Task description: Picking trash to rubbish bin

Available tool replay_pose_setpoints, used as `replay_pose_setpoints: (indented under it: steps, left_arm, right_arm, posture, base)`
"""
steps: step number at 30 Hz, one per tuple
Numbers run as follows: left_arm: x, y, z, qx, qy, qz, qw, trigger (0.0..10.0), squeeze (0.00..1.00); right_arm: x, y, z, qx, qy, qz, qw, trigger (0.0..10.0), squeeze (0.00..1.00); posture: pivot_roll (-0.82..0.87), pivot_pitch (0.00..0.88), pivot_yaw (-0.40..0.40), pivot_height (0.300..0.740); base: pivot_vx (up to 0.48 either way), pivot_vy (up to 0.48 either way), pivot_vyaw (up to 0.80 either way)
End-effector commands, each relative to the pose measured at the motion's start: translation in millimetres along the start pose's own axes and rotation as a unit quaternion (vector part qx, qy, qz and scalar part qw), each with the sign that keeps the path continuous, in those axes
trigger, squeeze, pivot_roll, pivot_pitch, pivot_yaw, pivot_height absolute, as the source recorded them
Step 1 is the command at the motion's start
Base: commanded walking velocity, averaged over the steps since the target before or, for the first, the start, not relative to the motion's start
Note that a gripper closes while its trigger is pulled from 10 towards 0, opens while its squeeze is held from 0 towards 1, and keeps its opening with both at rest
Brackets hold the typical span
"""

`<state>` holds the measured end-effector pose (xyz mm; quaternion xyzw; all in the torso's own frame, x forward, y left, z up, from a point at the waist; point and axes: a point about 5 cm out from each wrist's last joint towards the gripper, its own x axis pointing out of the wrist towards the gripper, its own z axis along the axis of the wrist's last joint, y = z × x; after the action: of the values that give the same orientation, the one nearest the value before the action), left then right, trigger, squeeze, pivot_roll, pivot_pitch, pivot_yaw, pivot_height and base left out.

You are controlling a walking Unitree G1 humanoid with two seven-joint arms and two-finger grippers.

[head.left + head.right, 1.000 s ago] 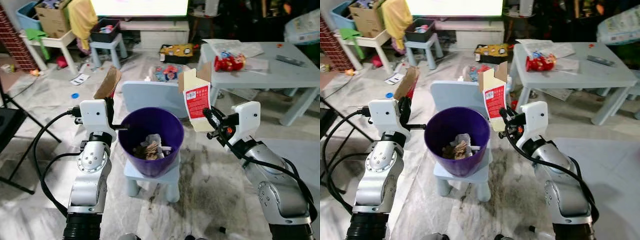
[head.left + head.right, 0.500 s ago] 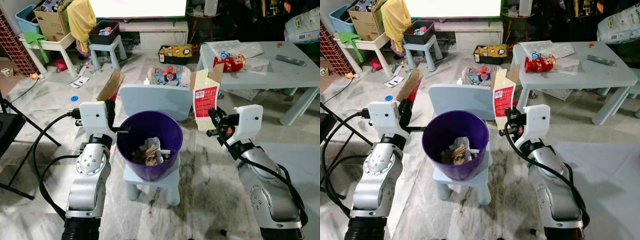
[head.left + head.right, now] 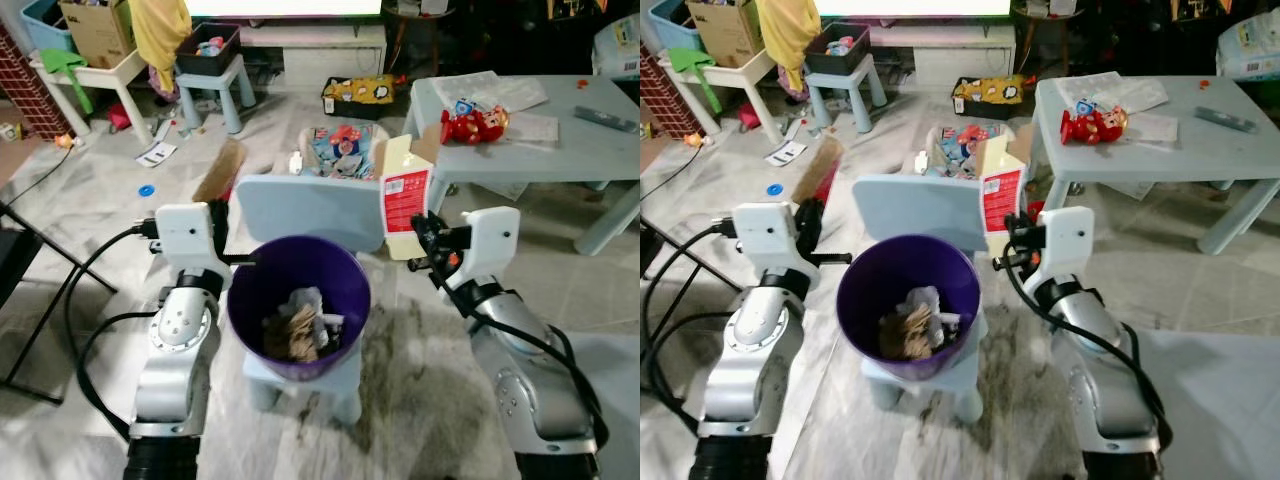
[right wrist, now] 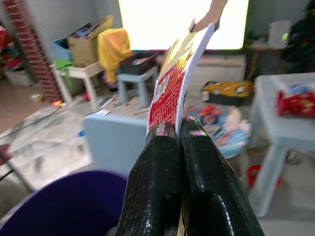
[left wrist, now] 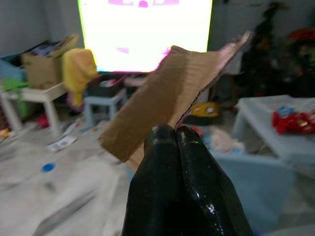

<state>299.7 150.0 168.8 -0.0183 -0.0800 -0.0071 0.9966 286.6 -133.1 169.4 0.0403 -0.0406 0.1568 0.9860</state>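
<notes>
While the room lay littered, the purple rubbish bin [image 3: 298,300] stood on a small pale blue chair [image 3: 308,205] directly before the robot, already part filled with crumpled paper and scraps [image 3: 298,325]. Behind to the right, a grey worktop [image 3: 560,150] carried a red toy [image 3: 470,122] and papers. Right gripper [image 3: 425,235] was clamped shut on a flattened red-and-white carton [image 3: 405,195], held upright just beside the bin's right rim, not yet over the opening. Left gripper [image 3: 222,215] was pinched closed on a brown cardboard piece [image 3: 220,172], raised at the bin's left rim. Judged roughly midway: some trash binned, both held pieces left to drop, and more clutter lay on the floor [image 3: 120,200] beyond.
</notes>
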Motion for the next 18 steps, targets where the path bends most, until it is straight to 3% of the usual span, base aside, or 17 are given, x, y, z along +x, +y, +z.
replay_pose_setpoints:
  steps: [1, 4, 14, 18]
  left_arm:
    - [-1.5, -4.5, -0.4, -0.002, 0.003, -0.006, 1.0, 0.0, 0.0]
    - [-1.9, -5.4, -0.7, -0.004, 0.003, -0.006, 1.0, 0.0, 0.0]
    - [-6.9, -6.9, -5.6, -0.007, 0.011, 0.002, 1.0, 0.0, 0.0]
    - [-10.1, -6.2, -20.2, -0.023, 0.059, 0.016, 0.998, 0.0, 0.0]
  right_arm:
    - [-2.6, -4.6, 2.7, -0.006, -0.004, -0.012, 1.0, 0.0, 0.0]
    - [-3.1, -4.8, 2.7, -0.006, -0.002, -0.013, 1.0, 0.0, 0.0]
    - [-5.2, -4.8, 2.6, -0.009, 0.003, -0.009, 1.0, 0.0, 0.0]
    - [-5.7, -4.6, 2.5, -0.01, 0.006, -0.008, 1.0, 0.0, 0.0]
  posture:
    - [0.03, 0.118, -0.014, 0.74]
    - [0.02, 0.12, -0.015, 0.74]
    - [0.02, 0.136, -0.027, 0.74]
    - [0.02, 0.14, -0.03, 0.74]
  base:
    - [0.428, 0.0, 0.0]
    - [0.424, 0.0, 0.0]
    - [0.0, 0.0, 0.0]
    - [0.0, 0.0, 0.0]
